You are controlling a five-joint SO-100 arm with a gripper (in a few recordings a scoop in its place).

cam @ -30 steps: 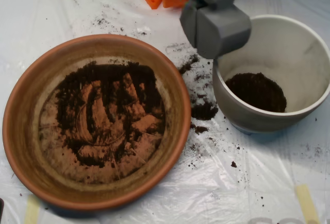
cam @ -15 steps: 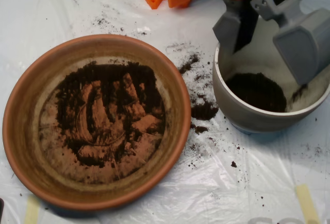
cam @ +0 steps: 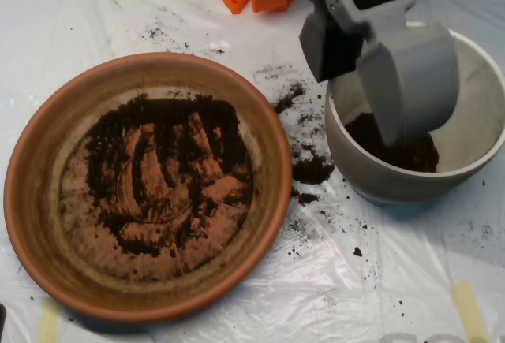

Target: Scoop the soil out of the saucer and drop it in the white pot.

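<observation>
My hand point(cam: 364, 75) hung apart over the pot point(cam: 473, 168), soil point(cam: 398, 147) just beneath; the saucer point(cam: 31, 177) sat well left.

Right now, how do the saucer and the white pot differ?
The saucer is terracotta-orange, wide and shallow; the white pot is off-white, narrower and deep. Soil lies thin and raked across the saucer but heaped in the pot's bottom. The scoop hangs over the pot. Both are round.

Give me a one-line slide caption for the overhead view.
Grey tool over the white pot, soil spread thin in the saucer and spilled between them.
</observation>
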